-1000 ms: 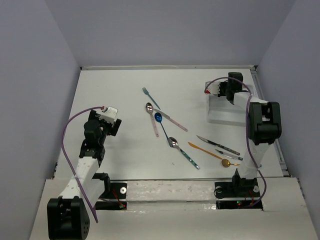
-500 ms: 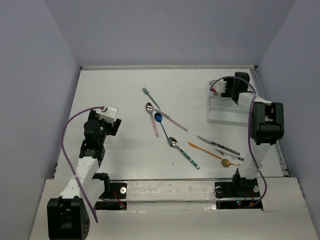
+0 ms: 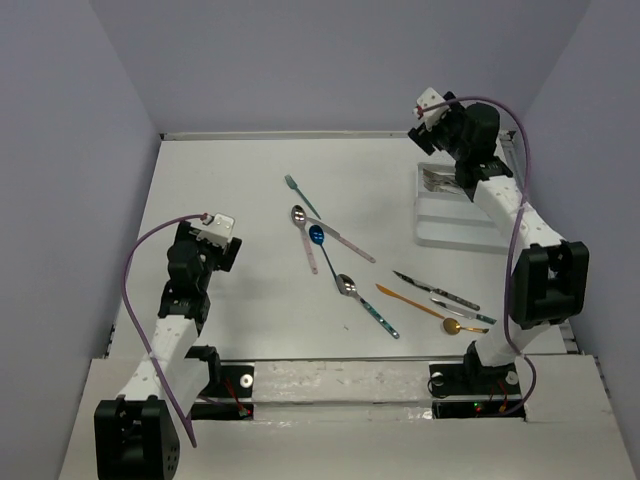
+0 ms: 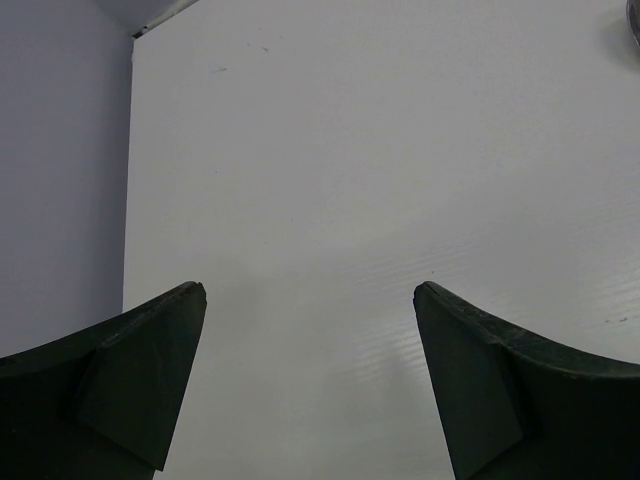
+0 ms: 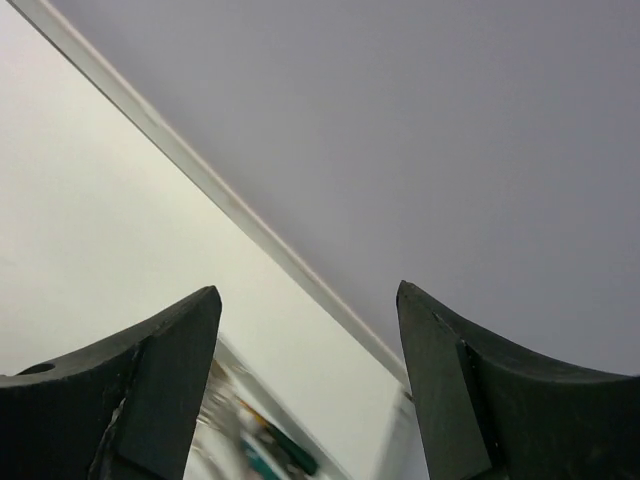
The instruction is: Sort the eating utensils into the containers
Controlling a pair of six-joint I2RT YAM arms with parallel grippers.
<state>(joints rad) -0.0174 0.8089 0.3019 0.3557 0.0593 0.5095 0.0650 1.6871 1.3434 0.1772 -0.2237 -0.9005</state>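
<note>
Several eating utensils lie across the table's middle and right: a teal fork (image 3: 300, 193), a pink-handled spoon (image 3: 303, 232), a blue spoon (image 3: 318, 240), a teal-handled spoon (image 3: 366, 306), an orange knife (image 3: 410, 303), a black knife (image 3: 432, 289) and a gold spoon (image 3: 459, 326). The white tray of containers (image 3: 458, 233) stands at the back right, with silver utensil heads (image 3: 437, 178) in its far end. My right gripper (image 3: 432, 135) (image 5: 308, 300) hangs open and empty high above the tray's far end, facing the back wall. My left gripper (image 3: 222, 242) (image 4: 310, 295) is open over bare table.
The back wall (image 5: 420, 120) and the table's rear edge (image 5: 230, 200) fill the right wrist view, with the tray's blurred contents (image 5: 250, 440) low in it. The left arm stays at the left side, away from the utensils.
My right gripper has gone from nearly shut, low in the tray, to open. It has risen up and back from the tray. The left arm has not moved.
</note>
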